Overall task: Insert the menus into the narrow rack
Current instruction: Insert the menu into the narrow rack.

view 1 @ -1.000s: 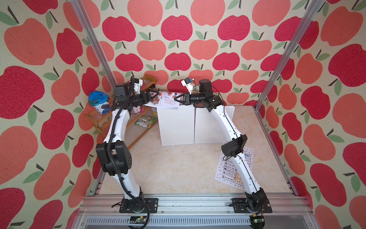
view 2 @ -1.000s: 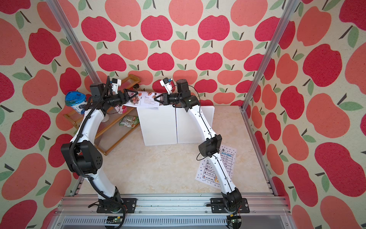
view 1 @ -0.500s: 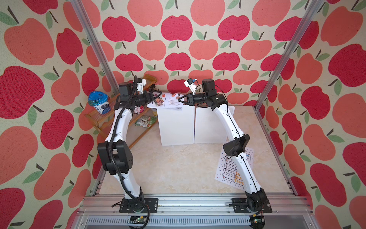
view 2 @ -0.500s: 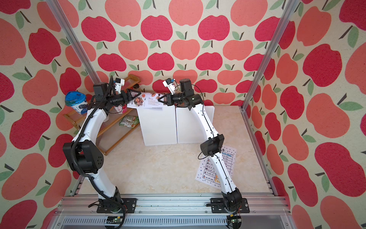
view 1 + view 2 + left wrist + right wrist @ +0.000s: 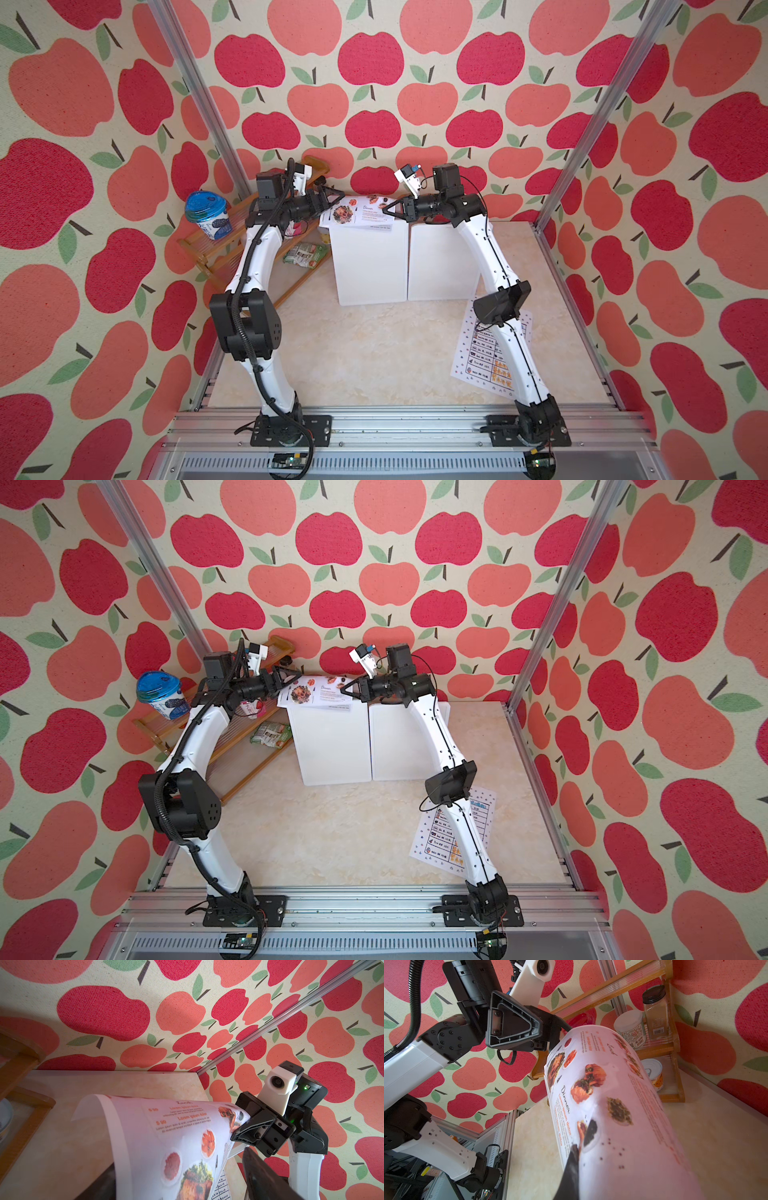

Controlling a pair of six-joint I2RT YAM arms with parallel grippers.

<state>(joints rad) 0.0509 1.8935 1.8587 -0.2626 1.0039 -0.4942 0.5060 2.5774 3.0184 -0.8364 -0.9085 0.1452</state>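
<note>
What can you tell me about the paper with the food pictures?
It's a thin white paper menu with food photos, orange prices and "Lunch" and "Dinner" headings. It curves into an arch over a white box. The right gripper pinches one edge; the open left gripper sits at the opposite edge.

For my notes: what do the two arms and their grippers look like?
The left arm and right arm have white curved links and black joint housings. The left gripper and right gripper are black with triangular, open-frame fingers, each carrying a white camera housing. A black corrugated conduit runs along the left arm; only a thin black cable follows the right.
</note>
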